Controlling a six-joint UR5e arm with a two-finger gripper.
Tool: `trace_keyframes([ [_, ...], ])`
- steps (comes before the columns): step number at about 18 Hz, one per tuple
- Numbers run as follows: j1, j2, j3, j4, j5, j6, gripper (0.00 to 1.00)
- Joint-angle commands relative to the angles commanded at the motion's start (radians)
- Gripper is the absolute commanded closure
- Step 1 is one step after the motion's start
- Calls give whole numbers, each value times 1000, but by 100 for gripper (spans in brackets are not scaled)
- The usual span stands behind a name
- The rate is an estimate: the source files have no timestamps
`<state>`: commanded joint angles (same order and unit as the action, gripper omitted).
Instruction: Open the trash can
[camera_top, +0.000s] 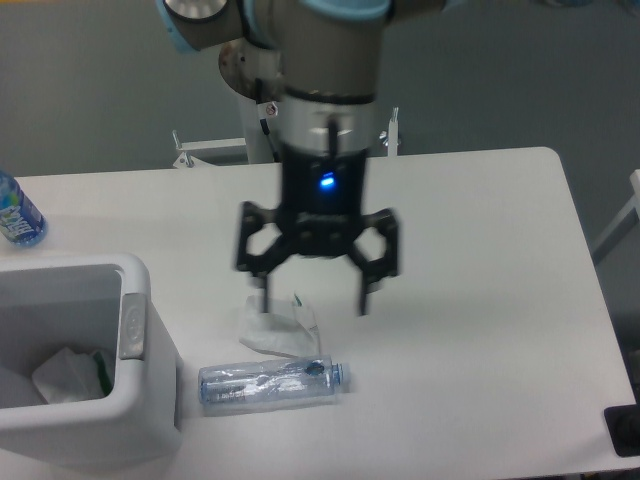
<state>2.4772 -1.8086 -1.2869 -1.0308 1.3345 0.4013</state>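
The white trash can (140, 415) stands at the lower left of the table with its top open, showing crumpled white waste inside. Its grey push-button strip (132, 326) runs along the right rim. My gripper (314, 297) hangs open over the middle of the table, well to the right of the can and apart from it. Nothing is between its black fingers (366, 290). No lid is visible on the can.
A clear plastic bottle (268, 382) lies on its side just right of the can. A crumpled clear wrapper (279, 326) sits below the gripper. A blue-labelled bottle (17, 215) stands at the left edge. A dark object (624, 430) is at the lower right corner.
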Motion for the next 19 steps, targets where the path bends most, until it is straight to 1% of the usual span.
trace_keyframes([
  [2,15,0,-17,-5,47,118,0],
  [4,22,2,-32,-20,132,248,0],
  [6,22,2,-43,-60,208,396,0],
  [8,25,2,-52,-83,280,505,0],
  [9,37,20,-87,-89,320,578,0],
  [12,66,60,-141,-91,324,721,0],
  [14,78,77,-161,-89,324,778,0],
  [19,78,80,-164,-86,324,780,0],
])
